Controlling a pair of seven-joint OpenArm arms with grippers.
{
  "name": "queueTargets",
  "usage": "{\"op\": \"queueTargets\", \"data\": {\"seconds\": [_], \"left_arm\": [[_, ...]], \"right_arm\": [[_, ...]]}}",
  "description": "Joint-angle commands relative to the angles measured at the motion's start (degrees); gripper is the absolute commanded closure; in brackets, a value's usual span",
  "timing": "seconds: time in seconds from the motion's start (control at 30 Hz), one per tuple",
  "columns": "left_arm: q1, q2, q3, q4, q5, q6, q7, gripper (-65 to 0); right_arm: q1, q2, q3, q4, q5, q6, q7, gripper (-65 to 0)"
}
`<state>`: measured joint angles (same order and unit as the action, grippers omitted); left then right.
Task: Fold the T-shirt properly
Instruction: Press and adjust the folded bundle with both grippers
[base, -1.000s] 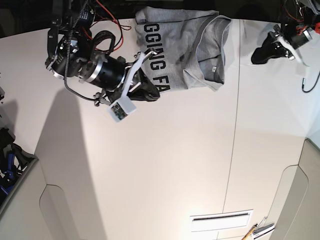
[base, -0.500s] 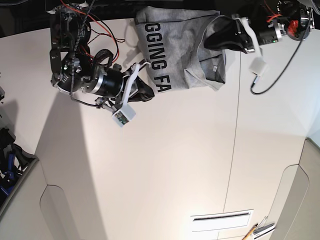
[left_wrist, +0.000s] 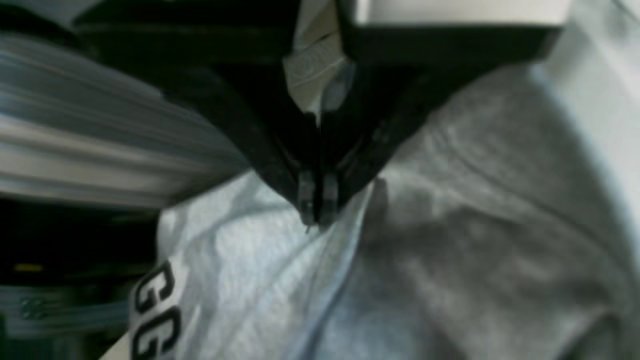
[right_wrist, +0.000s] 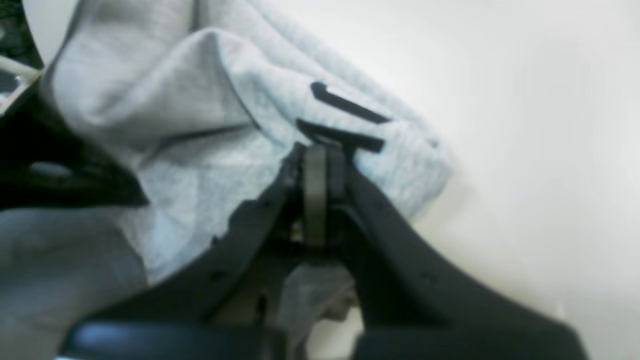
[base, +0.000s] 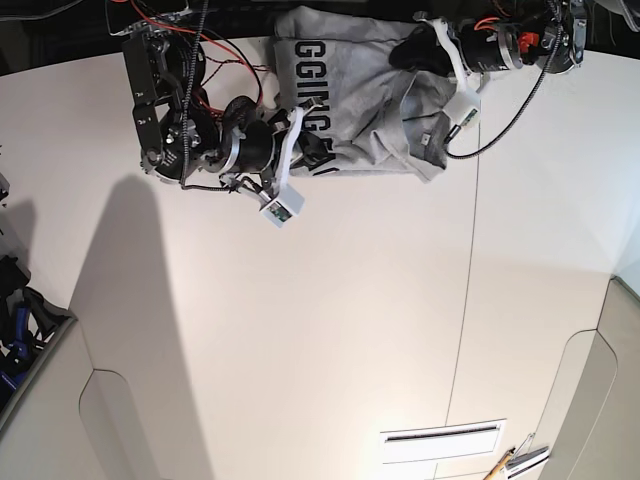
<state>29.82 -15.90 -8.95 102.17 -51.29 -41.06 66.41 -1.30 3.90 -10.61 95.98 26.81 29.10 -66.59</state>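
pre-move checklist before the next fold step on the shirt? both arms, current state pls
1. Right gripper pinching the T-shirt: ok, jaws together on the hem by the lettering.
2. Left gripper holding fabric: cannot tell; jaws together at the cloth, blurred.
3. Shirt flat: not ok, bunched and partly doubled over.
4. Shirt fully on the table: not ok, top part runs past the far edge.
5. Lettering side: ok, faces up.
6. Fold path: ok, nothing near the shirt.
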Motion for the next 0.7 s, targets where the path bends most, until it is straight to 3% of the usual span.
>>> {"op": "queueTargets", "data": {"seconds": [0.0,0.17,0.37,0.53,0.67], "left_arm": [[-0.5,-0.3,-0.2,-1.4,5.0,1.8,-1.4,0.0],[-5.5,-0.4,-0.2,-5.6,14.2,6.2,-3.2,0.0],[-13.9,-1.3,-0.2,-5.6,19.6,6.4,-6.4,0.0],[-21.1,-1.3,-0.2,-5.6,20.5,7.5,-10.1,0.0],[-26.1,-1.5,-0.2,-5.2,20.3,9.0,-9.6,0.0]], "right_arm": [[0.2,0.1,0.7,0.9,0.2,-0.2,-1.0,0.0],[-3.1,0.1,4.2,1.1,1.6,-0.4,-3.0,0.0],[-9.8,0.1,7.0,2.3,8.2,-0.3,-4.1,0.0],[-14.3,0.1,7.0,7.0,8.1,0.7,-4.2,0.0],[-14.4,0.1,7.0,14.3,7.5,0.7,-2.7,0.0]]}}
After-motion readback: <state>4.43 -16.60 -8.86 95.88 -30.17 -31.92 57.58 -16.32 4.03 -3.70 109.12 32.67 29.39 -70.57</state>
